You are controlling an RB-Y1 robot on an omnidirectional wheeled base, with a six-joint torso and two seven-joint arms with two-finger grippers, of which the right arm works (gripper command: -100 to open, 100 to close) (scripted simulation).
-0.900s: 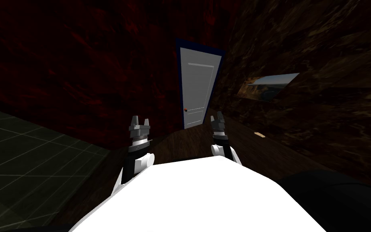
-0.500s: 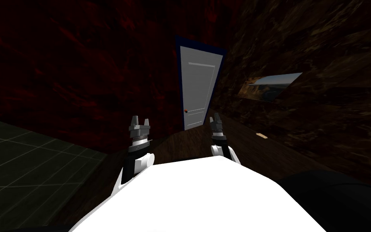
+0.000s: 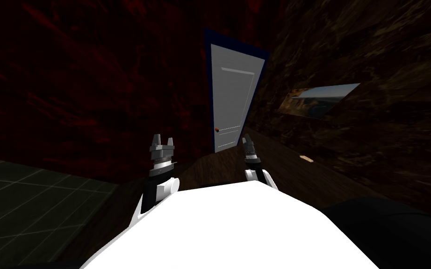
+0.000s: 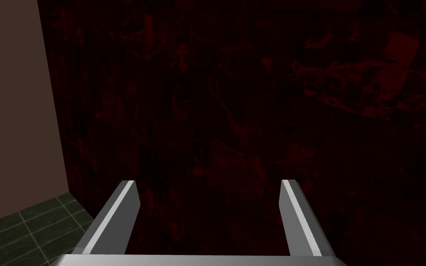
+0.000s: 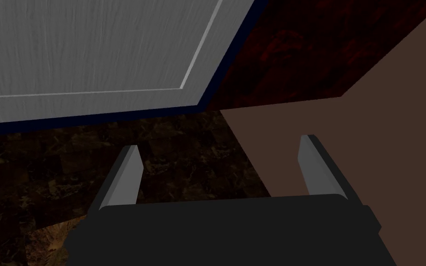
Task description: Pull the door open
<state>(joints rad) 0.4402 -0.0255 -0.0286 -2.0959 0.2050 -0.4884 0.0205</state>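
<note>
Dark red wall [image 3: 93, 93] holds the grey door [image 3: 233, 93]: drive closer, then aim your right gripper [image 3: 246, 137], fingers apart, at its knob [image 3: 217, 130].

dark red wall [image 3: 93, 84] | landscape picture [image 3: 319, 99] | dark tiled floor [image 3: 23, 205] | tan scrap [image 3: 306, 159]

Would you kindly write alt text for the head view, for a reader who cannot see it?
A light grey door in a dark blue frame, apparently shut, stands ahead in a dark red wall, with a small red knob at its left edge. The left gripper and right gripper are raised short of it.
</note>
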